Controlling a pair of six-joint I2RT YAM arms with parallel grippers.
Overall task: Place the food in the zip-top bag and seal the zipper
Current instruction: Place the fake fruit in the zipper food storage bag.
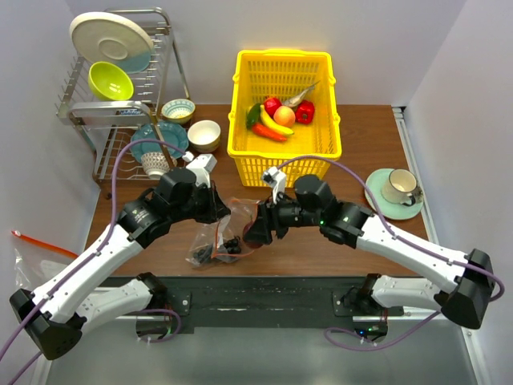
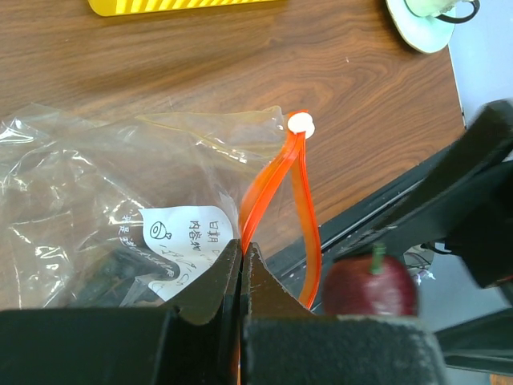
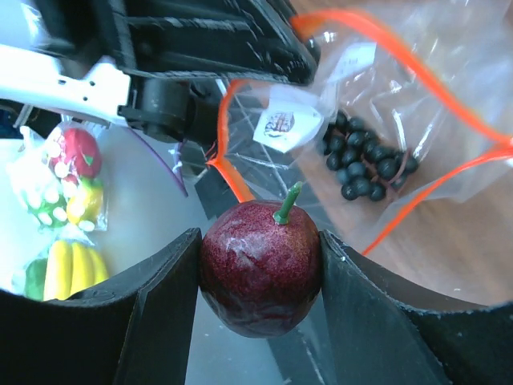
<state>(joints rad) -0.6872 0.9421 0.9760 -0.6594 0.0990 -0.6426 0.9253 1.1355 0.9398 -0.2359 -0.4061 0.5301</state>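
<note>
The zipper (image 2: pixel 303 188) is pinched in closed left jaws; the apple (image 3: pixel 260 277) is clamped in right jaws beside the open bag (image 2: pixel 80 176).

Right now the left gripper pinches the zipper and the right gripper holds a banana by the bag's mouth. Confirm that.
Wrong fruit: the right gripper holds a dark red apple, clear in the right wrist view. The left gripper does pinch the zipper.
</note>
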